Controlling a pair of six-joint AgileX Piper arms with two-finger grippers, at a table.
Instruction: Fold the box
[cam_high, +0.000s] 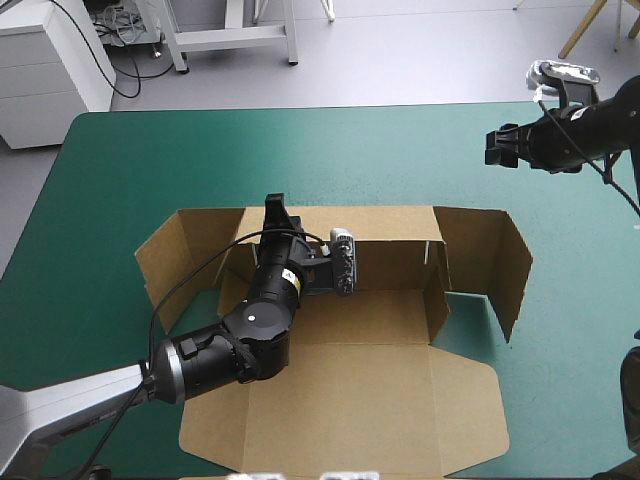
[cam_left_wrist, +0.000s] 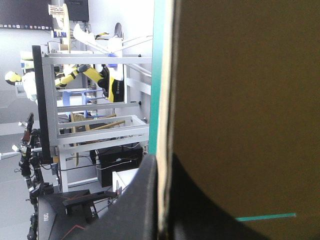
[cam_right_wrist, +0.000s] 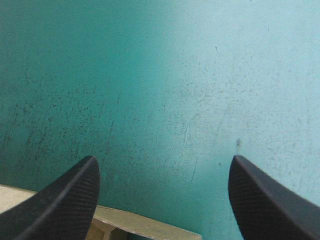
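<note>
While the left end effector (cam_high: 273, 212) is clamped on the top edge of the far wall (cam_high: 395, 262) of the box (cam_high: 360, 390), near that wall's left end, the aim is to hold the wall upright without creasing it. The box lies in the middle of the counter (cam_high: 120, 170), its base and near lid flat, its far wall and both side panels raised. In the left wrist view the black fingers (cam_left_wrist: 142, 200) are all but closed with the brown board's edge between them, so the grip looks secure. I judge it should hold steady rather than drag the sheet nearward. The right end effector (cam_high: 497, 146) hangs above the far right of the counter, fingers wide apart, well clear of the box. It probably needs to descend to the right side panel (cam_high: 505, 265) and fold it inward slowly while the left one braces.
</note>
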